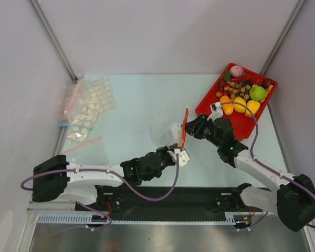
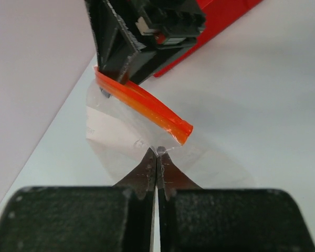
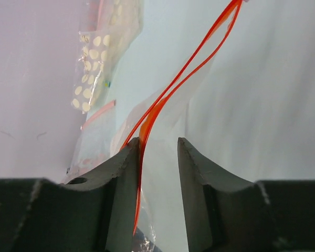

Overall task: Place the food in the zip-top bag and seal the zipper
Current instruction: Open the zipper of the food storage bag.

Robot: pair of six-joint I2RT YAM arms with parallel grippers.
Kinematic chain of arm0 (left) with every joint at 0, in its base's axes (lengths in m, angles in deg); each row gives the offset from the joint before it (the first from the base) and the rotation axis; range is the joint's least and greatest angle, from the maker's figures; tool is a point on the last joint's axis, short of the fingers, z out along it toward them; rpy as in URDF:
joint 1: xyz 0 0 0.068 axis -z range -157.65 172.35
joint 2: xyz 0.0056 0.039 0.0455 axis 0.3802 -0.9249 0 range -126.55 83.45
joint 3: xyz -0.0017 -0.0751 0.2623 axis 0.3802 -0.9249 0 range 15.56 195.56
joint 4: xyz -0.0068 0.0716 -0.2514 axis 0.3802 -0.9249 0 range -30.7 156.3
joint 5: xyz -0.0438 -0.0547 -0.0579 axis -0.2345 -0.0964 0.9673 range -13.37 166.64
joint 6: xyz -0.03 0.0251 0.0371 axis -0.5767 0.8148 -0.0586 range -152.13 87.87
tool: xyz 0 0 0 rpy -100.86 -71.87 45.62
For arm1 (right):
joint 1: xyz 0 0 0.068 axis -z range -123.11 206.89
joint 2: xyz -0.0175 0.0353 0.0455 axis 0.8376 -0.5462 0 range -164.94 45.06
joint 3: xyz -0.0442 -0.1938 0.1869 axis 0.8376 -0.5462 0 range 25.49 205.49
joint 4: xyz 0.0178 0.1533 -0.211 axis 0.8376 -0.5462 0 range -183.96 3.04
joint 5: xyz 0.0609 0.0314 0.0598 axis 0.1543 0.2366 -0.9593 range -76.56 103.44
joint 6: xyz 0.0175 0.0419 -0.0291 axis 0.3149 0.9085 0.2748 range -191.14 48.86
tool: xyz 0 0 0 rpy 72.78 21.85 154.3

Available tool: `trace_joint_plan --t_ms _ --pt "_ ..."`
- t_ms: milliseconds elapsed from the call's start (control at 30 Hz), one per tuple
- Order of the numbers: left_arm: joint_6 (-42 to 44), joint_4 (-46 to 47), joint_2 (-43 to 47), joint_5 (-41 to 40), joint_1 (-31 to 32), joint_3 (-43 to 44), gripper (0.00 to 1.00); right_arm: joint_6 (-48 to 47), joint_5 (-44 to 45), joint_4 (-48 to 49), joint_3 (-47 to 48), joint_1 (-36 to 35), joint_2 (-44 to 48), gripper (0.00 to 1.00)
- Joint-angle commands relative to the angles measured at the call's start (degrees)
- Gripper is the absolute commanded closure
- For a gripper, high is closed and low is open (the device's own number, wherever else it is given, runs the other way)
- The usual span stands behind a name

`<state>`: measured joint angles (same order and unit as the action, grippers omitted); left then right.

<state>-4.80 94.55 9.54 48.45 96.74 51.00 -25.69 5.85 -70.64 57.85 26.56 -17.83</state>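
Right end effector point(image 1: 188, 126) hides part of the zip-top bag point(image 2: 121, 142) zipper point(image 2: 147, 107).

Pale table point(image 1: 142, 100) carries a red tray point(image 1: 207, 107) and dotted bags point(image 1: 89, 107)

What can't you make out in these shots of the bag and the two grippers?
Top view: the outline of the zip-top bag; clear plastic, partly covered by the left gripper and right gripper.
Left wrist view: where the zipper meets the right gripper; its body covers that.
Right wrist view: the dotted bags, blurred, cut by the top edge.
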Motion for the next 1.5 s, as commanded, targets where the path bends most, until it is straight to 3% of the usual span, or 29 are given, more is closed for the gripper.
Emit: trace_joint_plan --t_ms 0,267,400,500,533,567,667,700,800,1000,1200,1367,1467 --pt "1.8 -0.5 1.2 1.1 1.4 0.9 1.0 -0.1 -2.9 3.6 0.8 1.0 0.0 0.6" --pt "1.6 -0.7 3.5 2.3 3.0 -0.2 1.0 0.9 -4.5 4.4 0.1 3.3 -0.4 0.63" --pt "0.9 -1.2 4.7 3.5 3.3 -0.5 1.0 1.1 -5.9 5.1 -0.1 4.0 -1.0 0.7" --pt "-0.4 -1.1 5.7 3.8 3.3 -0.7 1.0 0.3 -6.3 5.7 -0.5 4.0 -0.5 0.89" --pt "-1.0 -1.1 6.0 3.8 3.3 -0.7 1.0 -0.5 -6.3 5.7 -0.5 4.0 0.3 1.0" --pt "-2.5 -1.0 6.3 3.6 3.3 -0.7 0.97 -1.1 -6.2 5.7 -0.5 4.0 0.8 1.0" --pt "-6.6 -0.1 8.4 2.3 3.3 -1.2 0.66 -2.8 -4.9 5.9 -1.4 3.9 3.9 1.0" --pt "-7.8 0.1 9.9 0.4 3.3 -1.2 0.48 -3.4 -3.1 5.5 -1.7 3.5 5.0 1.0" --pt "-12.6 -1.1 12.8 -1.3 3.3 -1.2 0.34 -7.6 1.9 4.3 -1.6 1.5 9.4 1.0" --pt "-23.5 -8.7 19.9 -6.4 3.3 2.6 0.13 -20.6 16.9 -0.7 1.6 -11.1 14.6 1.0" --pt "-30.9 -17.6 21.2 -7.4 2.3 9.2 0.04 -31.2 29.1 -0.4 3.2 -23.4 14.2 1.0" --pt "-35.4 -24.2 22.0 -8.2 1.3 12.1 0.0 -32.2 31.9 -0.6 3.8 -24.9 13.2 1.0" --pt "-35.6 -25.1 25.6 -4.7 1.1 11.3 0.0 -31.2 34.0 -0.6 3.7 -24.9 13.3 1.0"
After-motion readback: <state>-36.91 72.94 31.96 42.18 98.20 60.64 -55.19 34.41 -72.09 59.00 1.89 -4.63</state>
